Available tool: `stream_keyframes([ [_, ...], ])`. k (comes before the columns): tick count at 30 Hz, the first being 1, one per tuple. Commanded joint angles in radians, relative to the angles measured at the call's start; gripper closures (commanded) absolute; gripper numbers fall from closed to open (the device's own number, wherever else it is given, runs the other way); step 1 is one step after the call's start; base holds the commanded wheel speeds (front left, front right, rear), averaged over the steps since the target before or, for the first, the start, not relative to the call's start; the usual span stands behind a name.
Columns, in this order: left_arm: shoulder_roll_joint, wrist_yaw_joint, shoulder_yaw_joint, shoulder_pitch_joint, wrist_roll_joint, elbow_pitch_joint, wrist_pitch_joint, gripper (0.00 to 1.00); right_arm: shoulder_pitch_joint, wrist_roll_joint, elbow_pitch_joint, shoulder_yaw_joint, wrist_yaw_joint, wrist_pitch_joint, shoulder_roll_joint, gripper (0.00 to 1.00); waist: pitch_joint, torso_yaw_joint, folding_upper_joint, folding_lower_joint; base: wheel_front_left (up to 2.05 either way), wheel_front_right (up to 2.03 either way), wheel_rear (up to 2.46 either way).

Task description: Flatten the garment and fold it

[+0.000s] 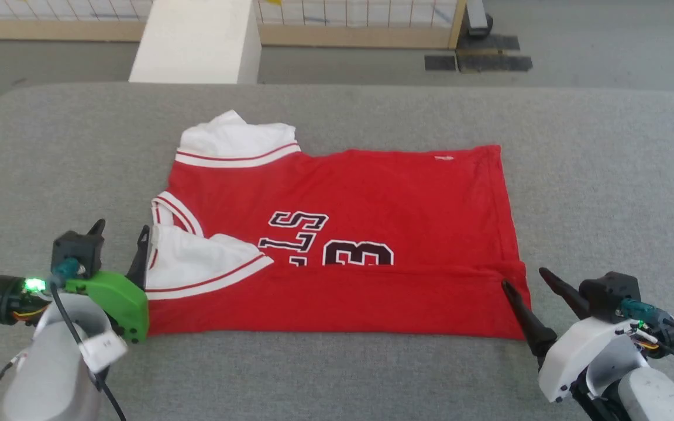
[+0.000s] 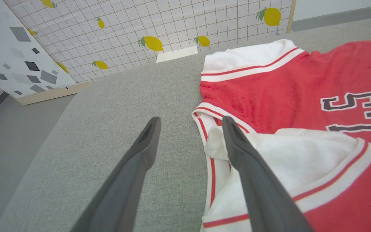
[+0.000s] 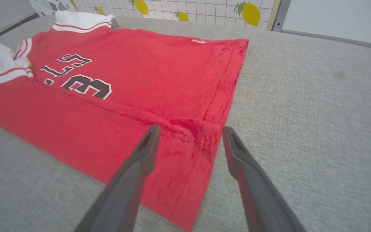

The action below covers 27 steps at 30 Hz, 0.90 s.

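Nearest the robot, the left gripper is hovering at the garment's near collar-side corner. Its fingers are spread and gripping nothing, one over the near sleeve and the other over the bare grey table. The right gripper is standing just as wide at the garment's near hem corner. Its fingers are straddling the hem edge with no cloth pinched between them.

The garment is lying flat on the table, chest up. Its near long side is already turned over onto the front as a red band, which is hiding the lower part of the lettering. So the near fold looks laid, and the far side is probably the one coming next.

To do that well, both grippers should be rising straight off the band rather than sliding, so the fold is not dragged open. They should then be taking the far sleeve and the far hem corner together and carrying them level, keeping the new crease parallel to the band. The far sleeve is jutting past the garment's body, so it needs tucking in first.

Beyond the garment's far edge a white block is standing on the floor, well apart from the work.
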Motion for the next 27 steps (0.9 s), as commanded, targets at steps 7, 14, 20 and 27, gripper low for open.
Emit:
stream_keyframes([
  [7,0.11,-0.012,-0.131,0.035,-0.174,-0.122,0.365,0.0,0.034,-0.021,-0.035,-0.016,-0.002,0.016,0.024,0.0,-0.042,0.008,0.0,0.0,0.0,0.0,0.0],
  [14,0.237,-0.012,-0.255,0.06,-0.445,-0.236,0.727,0.0,0.036,-0.022,-0.041,-0.012,-0.002,0.023,0.034,0.0,-0.046,-0.004,0.0,0.0,0.0,0.0,0.0],
  [20,0.265,-0.012,-0.259,0.024,-0.591,-0.162,0.896,0.0,0.012,-0.017,-0.038,0.013,-0.002,0.03,0.035,0.0,-0.027,-0.039,0.0,0.0,0.0,0.0,0.0],
  [27,0.222,-0.012,-0.284,-0.034,-0.617,-0.012,0.922,0.0,-0.025,-0.009,-0.022,0.037,-0.002,0.027,0.03,0.0,0.006,-0.072,0.0,0.0,0.0,0.0,0.0],
])
